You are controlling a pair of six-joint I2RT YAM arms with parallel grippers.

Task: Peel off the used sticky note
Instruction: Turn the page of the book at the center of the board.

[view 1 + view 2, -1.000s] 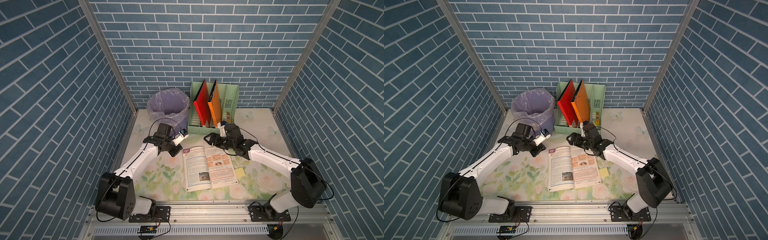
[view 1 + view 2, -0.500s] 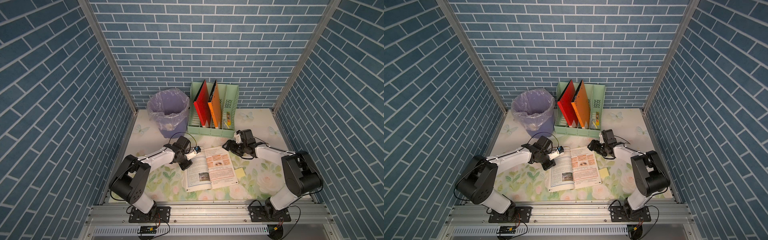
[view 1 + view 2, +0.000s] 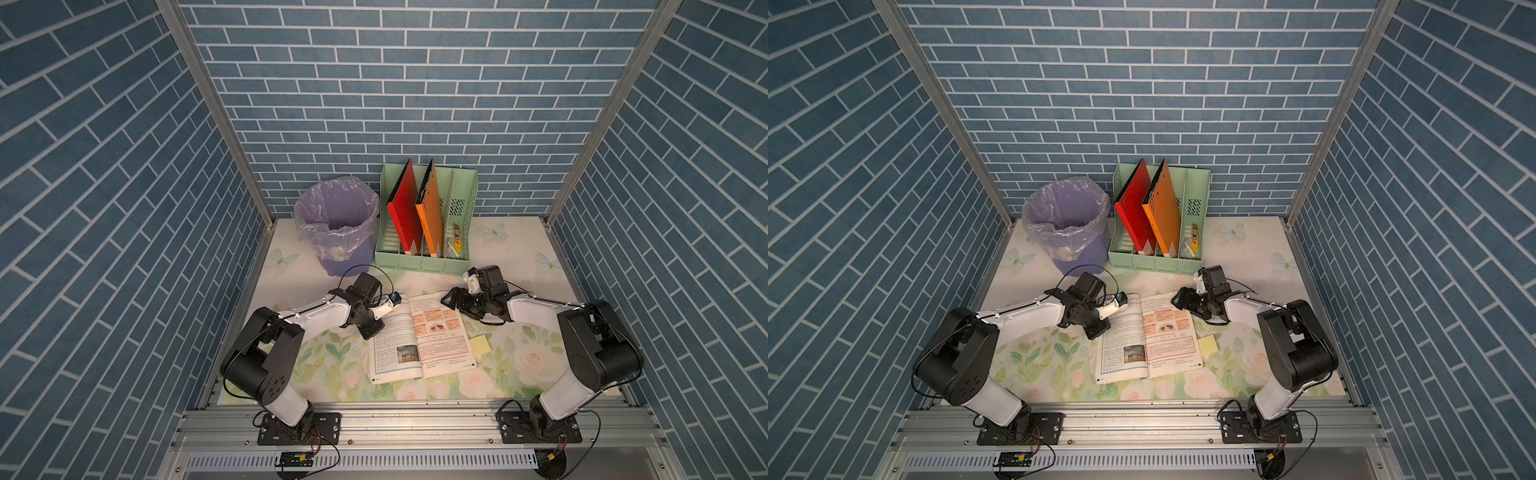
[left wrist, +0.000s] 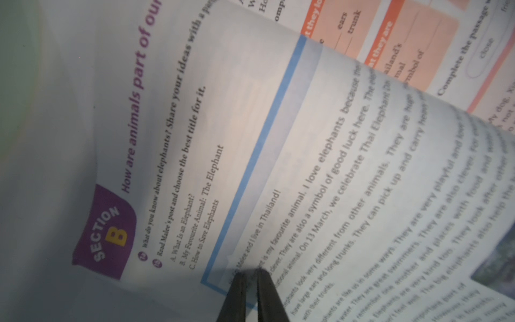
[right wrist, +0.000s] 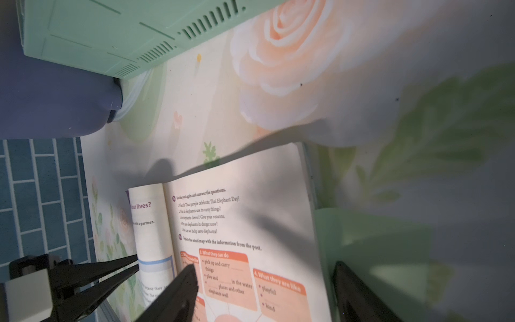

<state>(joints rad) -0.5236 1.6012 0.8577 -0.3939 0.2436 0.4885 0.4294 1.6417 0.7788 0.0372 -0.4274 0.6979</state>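
Observation:
A yellow sticky note lies flat on the flowered cloth, just right of an open textbook. Neither gripper touches it. My left gripper sits low over the book's left page, its two thin fingers nearly together with nothing between them. My right gripper hovers at the top of the right page. It is open and empty, with one finger over the orange boxes and its mate past the page's outer edge.
A purple bin lined with plastic stands at the back left. A green file rack beside it holds a red and an orange folder. Blue brick walls close in three sides. The left gripper's fingers show in the right wrist view.
The left arm swung from near the bin down to the book's left page and its fingers closed a little. The right gripper drew back rightward along the book's top edge.

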